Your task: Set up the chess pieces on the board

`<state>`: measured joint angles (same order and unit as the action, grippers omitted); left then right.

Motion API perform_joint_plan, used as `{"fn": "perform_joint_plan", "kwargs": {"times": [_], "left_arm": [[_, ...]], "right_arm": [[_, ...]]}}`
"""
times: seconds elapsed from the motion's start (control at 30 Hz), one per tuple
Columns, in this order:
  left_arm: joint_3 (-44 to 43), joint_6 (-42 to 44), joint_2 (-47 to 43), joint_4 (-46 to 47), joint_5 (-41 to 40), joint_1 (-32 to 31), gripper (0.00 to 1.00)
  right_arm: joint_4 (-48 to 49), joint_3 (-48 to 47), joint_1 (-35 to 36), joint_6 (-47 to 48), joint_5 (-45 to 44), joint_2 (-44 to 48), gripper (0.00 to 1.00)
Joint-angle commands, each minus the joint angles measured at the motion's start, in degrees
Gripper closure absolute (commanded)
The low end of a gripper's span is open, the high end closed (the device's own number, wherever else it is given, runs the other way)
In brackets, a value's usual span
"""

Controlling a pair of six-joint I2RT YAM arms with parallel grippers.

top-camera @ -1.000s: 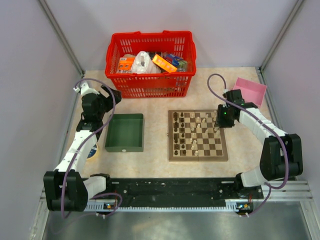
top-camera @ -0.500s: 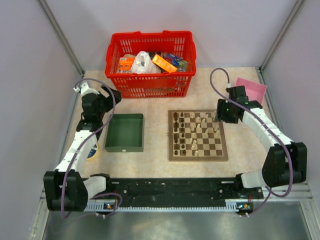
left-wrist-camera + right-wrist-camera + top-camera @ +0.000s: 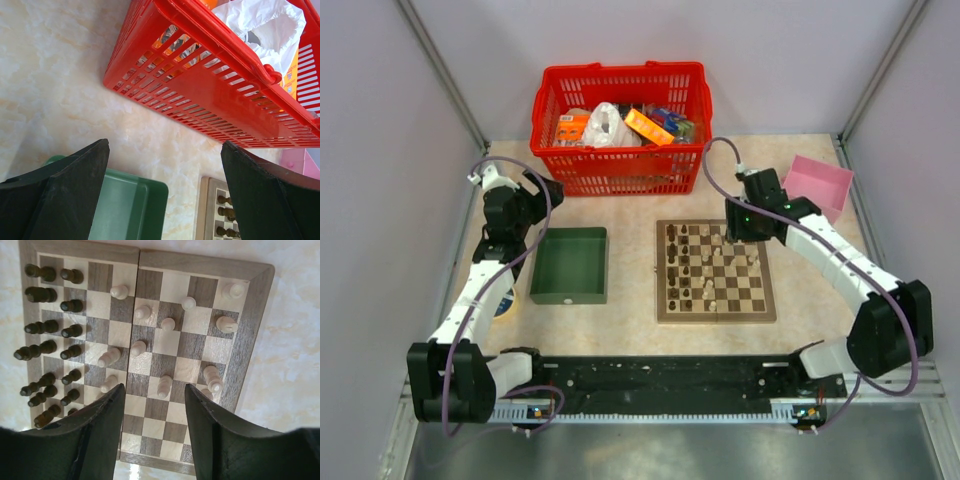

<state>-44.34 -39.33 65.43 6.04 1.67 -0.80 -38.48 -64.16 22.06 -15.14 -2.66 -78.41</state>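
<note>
The board (image 3: 716,317) lies flat on the desk (image 3: 630,300), right of centre. The right gripper (image 3: 154,390) hangs over the board's far right part. It is open with its jaws spread, and it holds nothing. In the right wrist view, one pale piece shows in the gap between the fingertips. No contact with the gripper is visible.

The dark pieces (image 3: 47,330) stand in two rough files along the board's left edge. The pale pieces (image 3: 168,324) are scattered over the middle and right squares, and all stand upright. All pieces are small turned wooden figures with rounded heads. The board is square and wooden, checkered in light and dark brown, with a tan rim and a seam across its middle.

The left gripper (image 3: 165,145) hovers well to the left of the board, between the red basket (image 3: 620,170) and the green tray (image 3: 570,262). Its dark fingers are wide apart and empty.

The basket is slatted plastic and stands at the far side of the desk. The tray is a shallow rectangle. The desk surface is beige and marbled.
</note>
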Motion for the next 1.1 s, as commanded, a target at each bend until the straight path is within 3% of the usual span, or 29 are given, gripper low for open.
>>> {"fn": "perform_joint_plan", "kwargs": {"times": [0.0, 0.3, 0.6, 0.9, 1.07], "left_arm": [[0.48, -0.31, -0.92, 2.92, 0.26, 0.27, 0.01], [0.3, -0.39, -0.57, 2.92, 0.35, 0.36, 0.01], [0.48, -0.13, -0.65, 2.75, 0.26, 0.36, 0.01], [0.57, -0.04, -0.48, 2.74, 0.08, 0.27, 0.01], [0.57, -0.04, -0.39, 2.75, 0.08, 0.27, 0.01]], "right_arm": [[-0.28, 1.58, 1.14, -1.12, -1.65, -2.97, 0.51], [0.86, 4.39, 1.23, -1.21, -0.07, -6.22, 0.62], [2.0, 4.92, 1.58, -1.3, 0.46, -8.25, 0.64], [1.65, 5.19, 1.75, -1.48, 0.72, -8.78, 0.74], [0.69, 4.75, 1.67, -1.21, 1.86, -8.34, 0.72]]}}
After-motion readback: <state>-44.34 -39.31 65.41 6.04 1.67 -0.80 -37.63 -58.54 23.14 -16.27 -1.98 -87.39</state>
